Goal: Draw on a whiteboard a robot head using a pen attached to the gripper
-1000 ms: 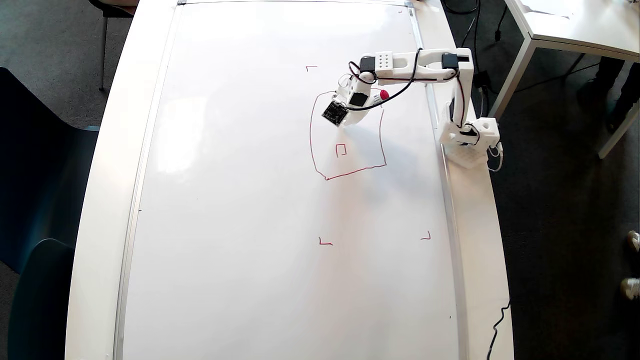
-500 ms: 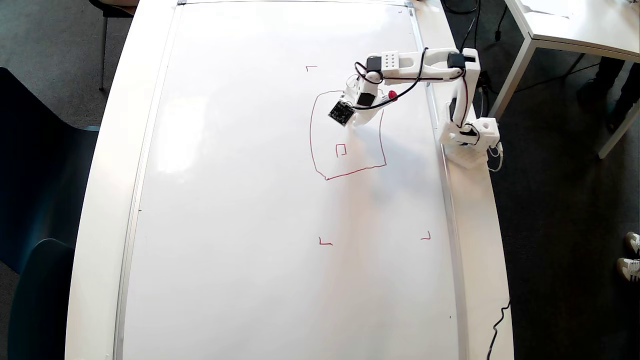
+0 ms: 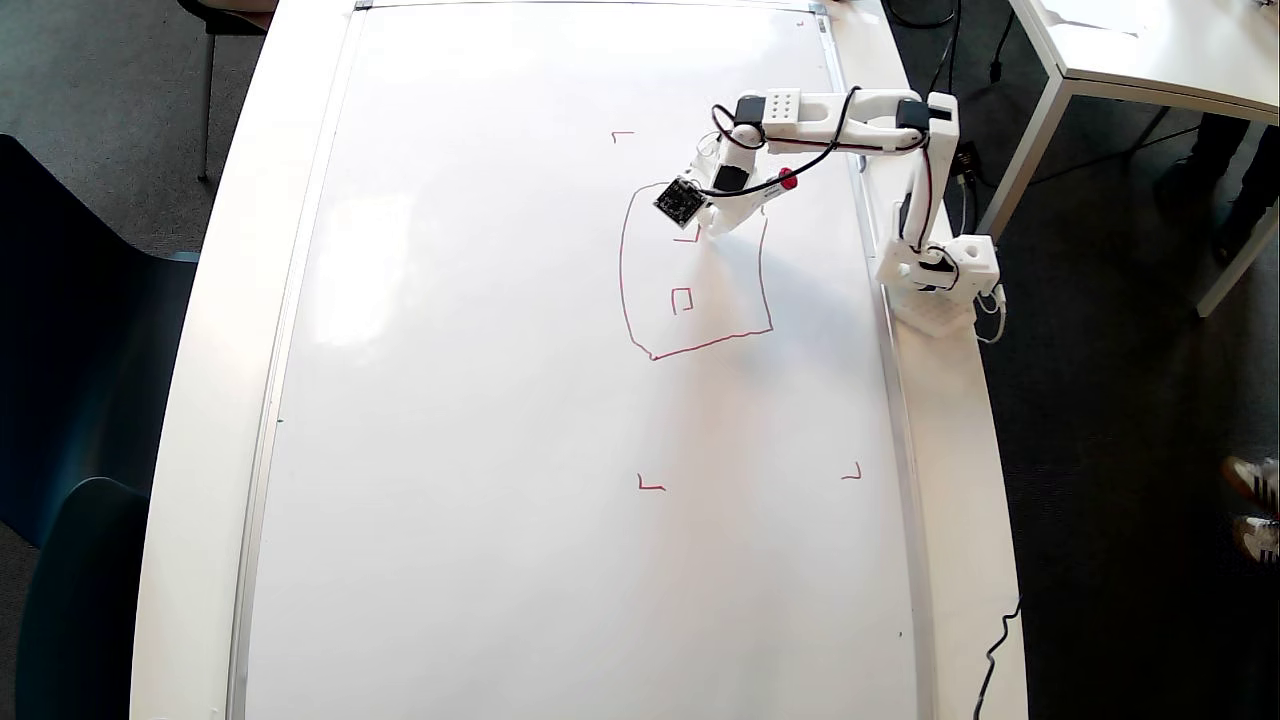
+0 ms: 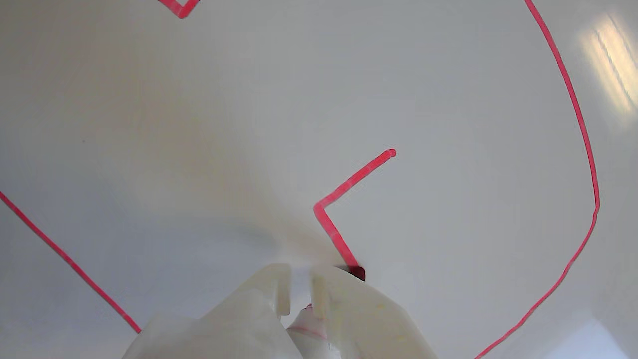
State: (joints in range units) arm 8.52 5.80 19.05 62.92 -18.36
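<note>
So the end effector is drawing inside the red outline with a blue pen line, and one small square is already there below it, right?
Not blue. The wrist view shows the fresh L-shaped stroke is red, like the outline. The end effector is inside the outline, with the not quite closed small square below it in the overhead view.

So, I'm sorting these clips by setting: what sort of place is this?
Probably an office or lab: a whiteboard lying flat on a table, a second white table, dark carpet, and someone's sneakers nearby.

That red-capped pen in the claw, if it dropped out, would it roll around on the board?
Probably yes: the pen looks slim and round, and the whiteboard is glossy and flat, so little would stop it. It also seems light, since the small gripper carries it easily. The body looks stiff rather than bendy.
</note>
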